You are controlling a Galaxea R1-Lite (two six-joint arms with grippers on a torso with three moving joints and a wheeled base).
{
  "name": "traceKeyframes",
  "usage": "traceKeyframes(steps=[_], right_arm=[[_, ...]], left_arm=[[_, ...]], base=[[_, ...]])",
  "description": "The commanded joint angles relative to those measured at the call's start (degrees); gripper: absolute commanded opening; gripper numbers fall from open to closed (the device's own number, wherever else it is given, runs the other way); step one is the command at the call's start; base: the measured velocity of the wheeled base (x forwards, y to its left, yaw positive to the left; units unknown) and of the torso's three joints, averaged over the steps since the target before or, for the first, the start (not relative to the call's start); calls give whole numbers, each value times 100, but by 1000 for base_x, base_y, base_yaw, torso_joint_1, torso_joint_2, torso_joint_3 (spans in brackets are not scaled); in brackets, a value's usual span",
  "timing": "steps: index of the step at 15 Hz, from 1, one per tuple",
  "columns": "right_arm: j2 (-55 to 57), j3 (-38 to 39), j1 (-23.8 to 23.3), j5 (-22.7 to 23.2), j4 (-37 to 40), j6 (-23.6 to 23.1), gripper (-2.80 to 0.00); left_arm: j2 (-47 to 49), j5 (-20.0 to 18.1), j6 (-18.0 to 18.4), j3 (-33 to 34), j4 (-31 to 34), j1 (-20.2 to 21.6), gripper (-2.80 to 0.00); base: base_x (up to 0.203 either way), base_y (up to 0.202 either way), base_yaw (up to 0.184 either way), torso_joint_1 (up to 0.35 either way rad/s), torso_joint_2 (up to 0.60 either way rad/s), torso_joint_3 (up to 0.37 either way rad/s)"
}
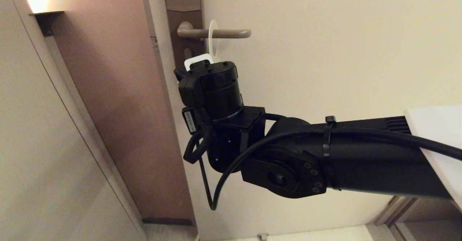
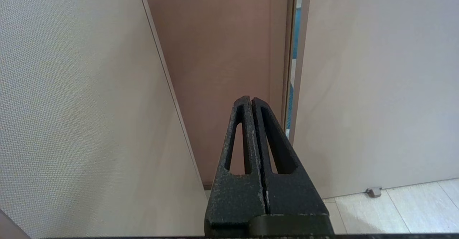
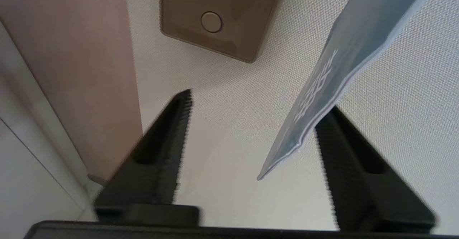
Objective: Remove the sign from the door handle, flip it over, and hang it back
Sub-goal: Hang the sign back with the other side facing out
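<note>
The door handle [image 1: 216,33] is a slim beige-bronze lever, lying level on the door. The sign [image 1: 213,40] hangs on the handle by its oval hole, near the lever's middle, turned edge-on to the door; in the right wrist view its blue lettered face [image 3: 333,85] slants below the handle

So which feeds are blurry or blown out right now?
Head view: lamp glare washes out the top left corner, sign pale on the door handle. Right wrist view: right pincer fingers smeared, sign text soft. Left wrist view: sharp, evenly lit.
</note>
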Motion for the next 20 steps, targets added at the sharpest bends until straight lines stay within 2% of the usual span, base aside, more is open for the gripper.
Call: traceKeyframes(steps=[1, 7, 18, 19, 20], right_arm=[[-44, 12, 42, -24, -1, -4, 0], [-354, 289, 216, -44, 16, -4, 0], [-1761, 2025, 216, -33, -225, -11, 0], [-1776, 2077, 167, -25, -271, -47, -280], [-1775, 2095, 158, -15, -292, -84, -280]], left_arm=[[-3, -1, 3, 5, -1, 1, -280], [-3, -1, 3, -1, -1, 1, -280], [-3, -1, 3, -1, -1, 1, -280], [-3, -1, 3, -1, -1, 1, -280], [-3, -1, 3, 7, -1, 1, -280]], base=[[0, 0, 0, 0, 0, 0], [0, 0, 0, 0, 0, 0], [0, 0, 0, 0, 0, 0], [0, 0, 0, 0, 0, 0], [0, 0, 0, 0, 0, 0]])
